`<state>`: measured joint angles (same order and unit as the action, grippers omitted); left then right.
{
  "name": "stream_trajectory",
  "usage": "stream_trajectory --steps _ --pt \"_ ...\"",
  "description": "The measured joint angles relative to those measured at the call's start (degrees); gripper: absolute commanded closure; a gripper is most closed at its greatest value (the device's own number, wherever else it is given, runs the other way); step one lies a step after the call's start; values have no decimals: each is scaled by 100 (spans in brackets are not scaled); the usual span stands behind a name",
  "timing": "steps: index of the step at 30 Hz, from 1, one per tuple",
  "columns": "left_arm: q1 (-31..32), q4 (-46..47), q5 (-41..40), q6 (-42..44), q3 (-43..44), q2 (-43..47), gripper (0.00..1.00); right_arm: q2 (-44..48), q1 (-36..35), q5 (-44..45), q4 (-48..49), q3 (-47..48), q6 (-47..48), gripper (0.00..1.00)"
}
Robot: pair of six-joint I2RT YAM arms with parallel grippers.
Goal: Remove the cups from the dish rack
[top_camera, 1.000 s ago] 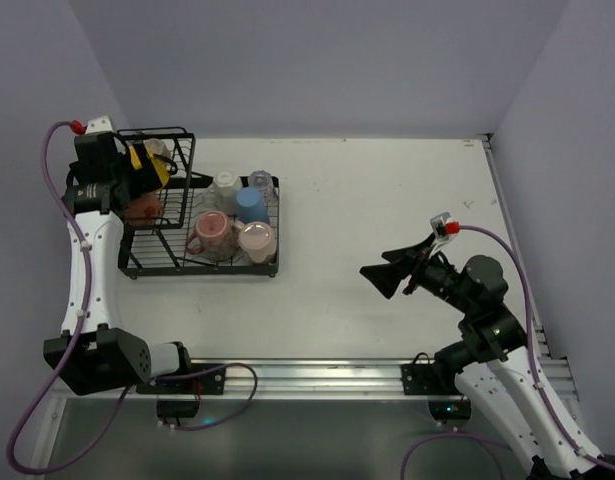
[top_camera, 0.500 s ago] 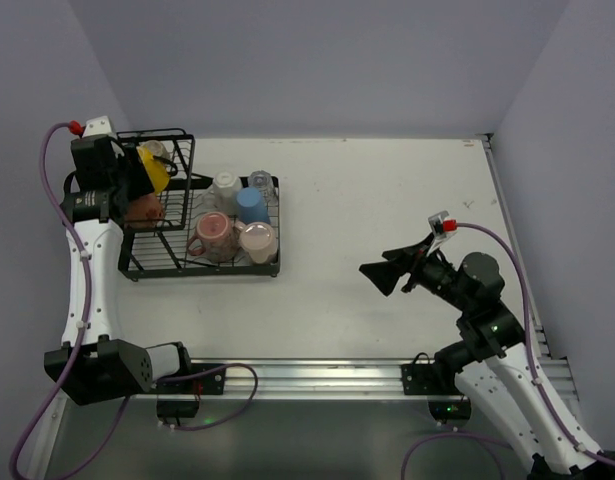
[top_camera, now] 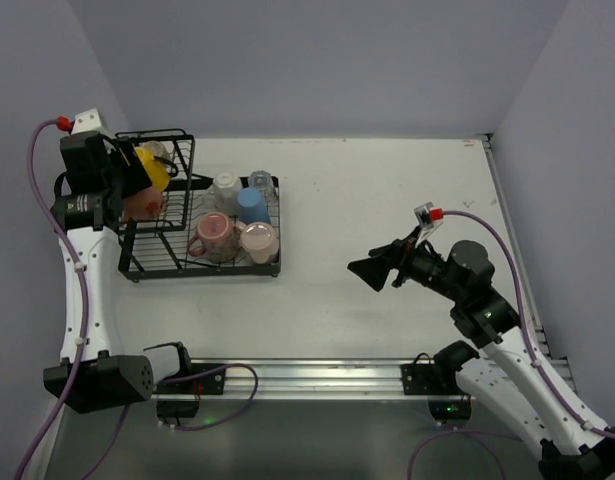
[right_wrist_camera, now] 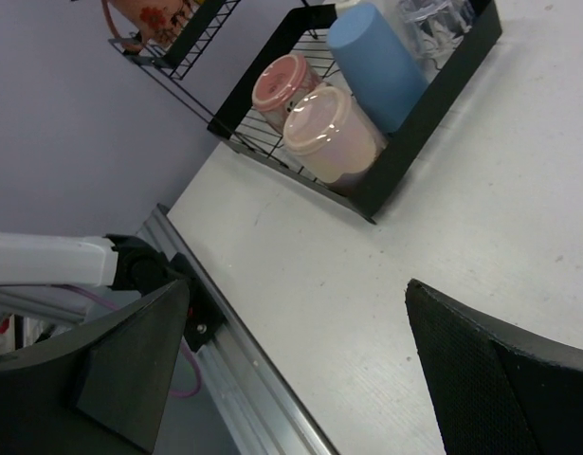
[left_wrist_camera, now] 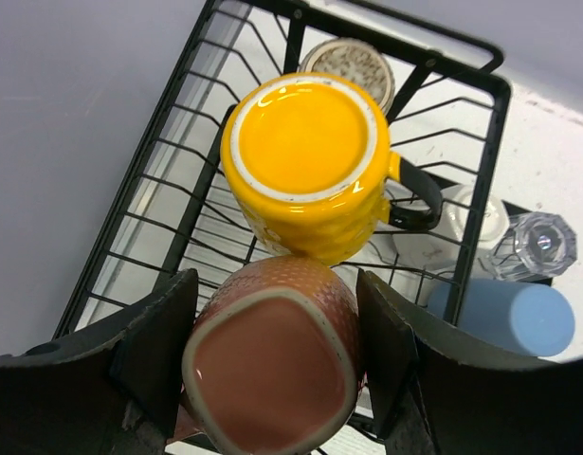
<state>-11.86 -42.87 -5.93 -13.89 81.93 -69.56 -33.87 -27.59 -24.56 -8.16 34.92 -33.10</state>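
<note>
The left fingers [top_camera: 127, 190] are clamping a dark red cup [left_wrist_camera: 272, 370] from both sides; this cup is being lifted base-up from the taller basket section of the dish rack [top_camera: 147, 270], which is standing at the far left of the counter [top_camera: 387, 190]. A yellow cup [left_wrist_camera: 305, 166] with a black handle is resting base-up just behind it, touching it, and a speckled beige cup [left_wrist_camera: 348, 62] is sitting further back in the same basket. In the lower tray section a blue cup [left_wrist_camera: 504, 318] is sitting beside a clear glass [left_wrist_camera: 542, 242] and a white cup [left_wrist_camera: 476, 218], with a pink cup [right_wrist_camera: 282, 85] and a pale pink cup [right_wrist_camera: 329, 133] nearer the front edge. The right fingers [top_camera: 369, 271] are hanging spread wide above the counter, holding nothing, well apart from the rack.
</note>
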Motion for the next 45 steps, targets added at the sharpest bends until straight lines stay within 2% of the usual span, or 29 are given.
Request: stream_trajectory --steps 25,34,45 --pt "4 -133 146 -413 424 739 100 -2498 -2057 455 1434 1805 -710 1" --pt "4 -83 396 -518 616 748 100 -3569 -2470 422 2210 2669 -1051 1" --pt "4 210 1224 -826 675 824 100 -4638 -2529 210 2887 3416 -1436 1"
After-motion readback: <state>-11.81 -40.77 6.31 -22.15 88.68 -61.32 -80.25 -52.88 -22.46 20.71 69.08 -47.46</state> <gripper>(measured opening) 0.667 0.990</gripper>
